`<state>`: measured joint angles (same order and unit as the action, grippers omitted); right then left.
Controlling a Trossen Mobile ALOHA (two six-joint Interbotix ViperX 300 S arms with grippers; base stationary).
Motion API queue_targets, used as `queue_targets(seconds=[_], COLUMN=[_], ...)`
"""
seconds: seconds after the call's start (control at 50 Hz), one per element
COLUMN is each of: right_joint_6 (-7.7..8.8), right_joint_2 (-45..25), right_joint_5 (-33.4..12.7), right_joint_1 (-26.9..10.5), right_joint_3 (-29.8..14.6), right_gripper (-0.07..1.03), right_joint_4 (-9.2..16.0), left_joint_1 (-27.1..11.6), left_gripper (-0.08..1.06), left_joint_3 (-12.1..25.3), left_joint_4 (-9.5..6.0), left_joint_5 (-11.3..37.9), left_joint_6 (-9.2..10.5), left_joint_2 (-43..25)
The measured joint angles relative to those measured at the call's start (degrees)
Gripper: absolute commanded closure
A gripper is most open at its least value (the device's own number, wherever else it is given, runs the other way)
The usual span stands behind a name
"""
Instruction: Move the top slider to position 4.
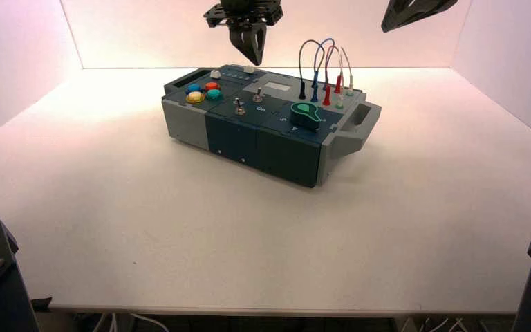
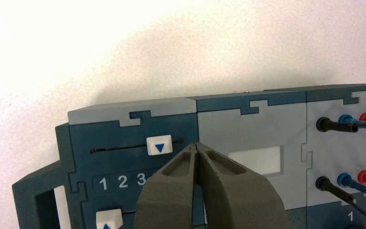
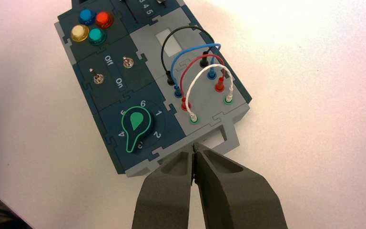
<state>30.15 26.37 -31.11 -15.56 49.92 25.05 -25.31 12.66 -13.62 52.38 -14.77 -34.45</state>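
Note:
The top slider's white knob [image 2: 159,145], with a blue triangle on it, sits on a thin dark track near the box's far edge. It stands just past the printed 3, and my fingers hide the digits beyond that. In the high view the knob [image 1: 249,69] shows at the back of the box [image 1: 263,131]. My left gripper [image 2: 198,147] is shut and empty, its tips close beside the knob on the grey display's side. It hangs above the box's back [image 1: 249,48]. My right gripper [image 3: 193,149] is shut and empty, held high off the box's handle end [image 1: 415,10].
A second slider's white knob [image 2: 108,219] lies one row nearer. The box also bears coloured buttons [image 3: 91,26], two metal toggle switches [image 3: 112,69], a green knob [image 3: 137,125] and looped wires in sockets [image 3: 195,76]. A grey display panel [image 2: 255,160] sits beside the sliders.

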Motion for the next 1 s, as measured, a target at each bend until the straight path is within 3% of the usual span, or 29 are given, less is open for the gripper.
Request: queue_targets(seconds=[0.32,0.58,1.0], right_joint_6=[0.00,-0.09,0.00], right_joint_2=[-0.09,-0.09,0.00], right_joint_5=[0.00,0.00,0.09], right_joint_1=[0.00,0.00,0.00], right_joint_3=[0.00,0.00,0.09], right_gripper=[0.98,0.98,0.98], right_joint_4=[-0.09,0.00,-0.18], left_joint_1=[-0.18,-0.18,-0.18], left_gripper=[1.01,1.01,1.01], left_joint_3=[1.32,1.93,2.11], left_joint_4=[-0.79,1.05,2.29], left_joint_5=[1.23,0.09,-0.18], left_joint_6=[0.00,0.00,-0.09], left_joint_2=[-1.67,-1.93,-2.64])
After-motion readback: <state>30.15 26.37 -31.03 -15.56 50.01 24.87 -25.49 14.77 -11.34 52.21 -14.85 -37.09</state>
